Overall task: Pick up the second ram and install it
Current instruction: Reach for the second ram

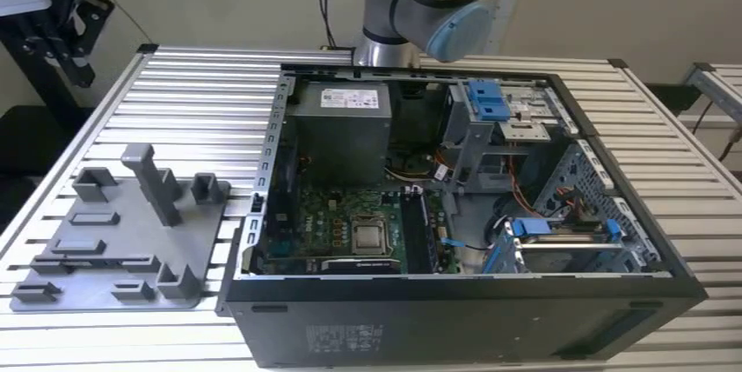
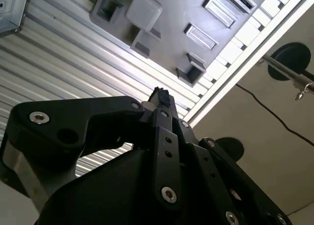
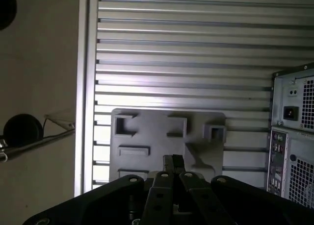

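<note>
The tool (image 3: 172, 160) has its two fingertips (image 2: 161, 94) pressed together, and I can make out nothing between them. In both wrist views it hangs well above the grey tray (image 3: 162, 137), apart from it.

The tray lies flat on the slatted metal counter (image 3: 186, 63). Its recesses and blocks are all the same grey, and one tall peg (image 1: 151, 181) stands upright near its middle. In the exterior view the tray sits on the exterior view's left of the open computer case (image 1: 464, 320), just beside it.

The arm (image 1: 423, 7) rises behind the case's far wall.

Inside the case, the grey power-supply box (image 1: 339, 129) fills the far corner. The green motherboard (image 1: 336, 215) lies nearer, with the processor (image 1: 368, 235) on it. Long dark sockets (image 1: 418, 229) run just beside the processor, on the exterior view's right of it. I cannot tell the second ram apart from them.

A metal drive cage (image 1: 475, 142) with blue clips (image 1: 487, 98) stands close over that side of the sockets. Loose cables (image 1: 464, 246) lie between the cage and the board.

In the first wrist view, the case's vented back panel (image 3: 294, 137) borders the counter.
</note>
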Action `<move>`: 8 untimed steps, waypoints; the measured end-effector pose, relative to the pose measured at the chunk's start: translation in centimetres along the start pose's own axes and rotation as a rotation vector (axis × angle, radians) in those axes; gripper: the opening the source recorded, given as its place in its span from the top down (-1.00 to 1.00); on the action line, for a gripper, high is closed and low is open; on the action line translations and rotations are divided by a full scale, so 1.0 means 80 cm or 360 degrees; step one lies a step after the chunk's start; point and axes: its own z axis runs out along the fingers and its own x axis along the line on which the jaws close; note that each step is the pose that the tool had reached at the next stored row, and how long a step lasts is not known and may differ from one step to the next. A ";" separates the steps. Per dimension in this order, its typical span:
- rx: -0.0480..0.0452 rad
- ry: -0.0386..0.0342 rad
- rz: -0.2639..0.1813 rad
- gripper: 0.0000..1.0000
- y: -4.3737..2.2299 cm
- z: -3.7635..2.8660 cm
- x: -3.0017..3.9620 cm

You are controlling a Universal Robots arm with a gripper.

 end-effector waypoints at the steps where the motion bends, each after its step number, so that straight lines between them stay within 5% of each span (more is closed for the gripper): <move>1: 0.0000 0.0000 0.0000 0.79 -0.0001 0.0001 0.0007; 8: 0.0000 0.0000 0.0000 0.79 -0.0138 -0.0003 0.0038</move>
